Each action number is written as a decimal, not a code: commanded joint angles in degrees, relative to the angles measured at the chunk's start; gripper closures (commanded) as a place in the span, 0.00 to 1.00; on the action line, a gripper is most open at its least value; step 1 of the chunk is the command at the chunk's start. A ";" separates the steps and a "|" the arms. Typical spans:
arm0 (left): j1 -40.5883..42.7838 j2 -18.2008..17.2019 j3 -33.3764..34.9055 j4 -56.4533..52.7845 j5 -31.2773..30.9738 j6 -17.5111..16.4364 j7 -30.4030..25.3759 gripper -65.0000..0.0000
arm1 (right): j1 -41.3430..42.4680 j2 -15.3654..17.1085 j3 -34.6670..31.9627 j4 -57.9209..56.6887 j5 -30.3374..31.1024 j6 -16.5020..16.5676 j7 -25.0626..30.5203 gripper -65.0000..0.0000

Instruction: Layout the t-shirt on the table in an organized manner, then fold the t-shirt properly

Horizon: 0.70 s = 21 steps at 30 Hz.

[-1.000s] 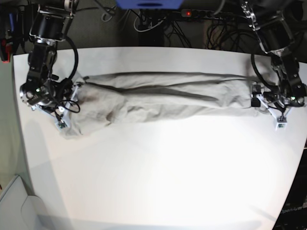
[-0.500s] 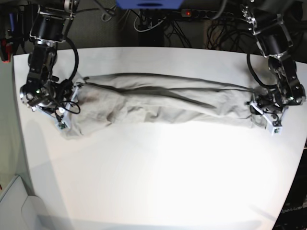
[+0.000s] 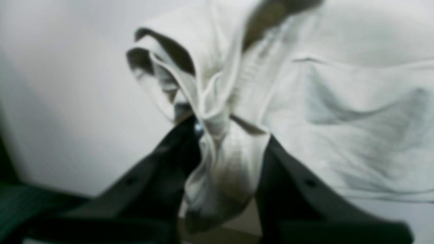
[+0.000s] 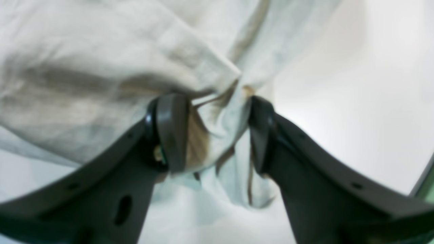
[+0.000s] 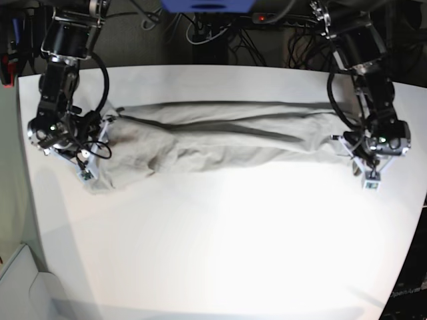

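Soft wrinkled cotton t-shirt [image 5: 220,137]; smooth matt table [image 5: 220,233]

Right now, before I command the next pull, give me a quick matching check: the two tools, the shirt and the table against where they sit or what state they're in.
Things:
1. left tool
2. right tool
3. t-shirt
4. table

States:
A. bare white in front of the cloth
B. bunched into a long band stretched between the arms
C. clamped on gathered cloth, base view's right end
D. clamped on cloth, base view's left end

Pairs: 1-C, 2-D, 3-B, 4-A
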 commanded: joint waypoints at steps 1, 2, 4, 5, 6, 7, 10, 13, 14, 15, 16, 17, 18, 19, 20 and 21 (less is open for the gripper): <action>-1.40 0.90 2.30 3.47 2.71 0.07 -0.54 1.00 | 0.72 0.49 0.01 0.64 0.07 -0.05 0.21 0.54; -1.31 2.39 4.50 4.97 6.14 0.07 -0.98 1.00 | 0.72 0.49 0.01 0.64 0.07 -0.05 0.21 0.54; -1.22 5.56 8.19 6.99 12.29 0.07 -1.07 1.00 | 0.72 0.49 0.01 0.64 0.07 -0.05 0.21 0.54; -1.13 7.40 9.95 7.87 14.67 0.07 -1.07 1.00 | 0.81 0.49 0.01 0.64 0.07 -0.05 0.21 0.54; -1.13 9.25 11.97 8.40 17.22 0.07 -1.07 1.00 | 1.16 0.49 0.01 0.64 0.07 -0.05 0.21 0.54; -1.04 11.01 13.65 8.49 19.24 0.07 -1.07 1.00 | 1.34 0.49 0.01 0.64 0.07 -0.05 0.21 0.54; -1.04 15.39 17.07 8.13 23.64 0.07 -0.98 1.00 | 1.51 0.49 -0.07 0.64 0.07 -0.05 0.21 0.54; -1.04 15.39 19.97 8.13 25.04 0.07 -0.45 1.00 | 1.60 0.49 -0.07 0.64 0.07 -0.05 0.21 0.54; -1.04 15.39 21.73 7.96 24.51 0.07 -0.45 1.00 | 1.95 0.58 -0.07 0.64 0.07 -0.05 0.21 0.54; -1.04 15.39 22.79 7.78 23.90 0.07 -0.28 1.00 | 2.22 0.58 -0.07 0.64 0.07 -0.05 0.04 0.54; -1.04 15.39 24.19 7.78 23.20 0.07 0.69 1.00 | 2.31 0.58 -0.07 0.64 0.07 -0.05 0.04 0.54; -1.04 15.39 25.34 7.61 22.23 0.07 2.10 1.00 | 2.31 0.58 -0.07 0.64 0.07 -0.05 0.04 0.54; -1.04 15.39 26.74 7.61 21.00 0.07 2.89 1.00 | 2.31 0.58 -0.07 0.64 0.07 -0.05 -0.14 0.54; -0.87 15.39 28.06 7.61 20.29 0.07 3.33 1.00 | 2.31 0.58 -0.07 0.64 0.07 -0.05 -0.14 0.54; -0.52 15.39 29.47 7.87 19.94 0.07 3.41 1.00 | 2.31 0.58 -0.07 0.64 0.07 -0.05 -0.23 0.54; -0.08 15.39 30.61 8.13 19.94 0.07 3.41 1.00 | 2.31 0.58 -0.07 0.64 0.07 -0.05 -0.23 0.54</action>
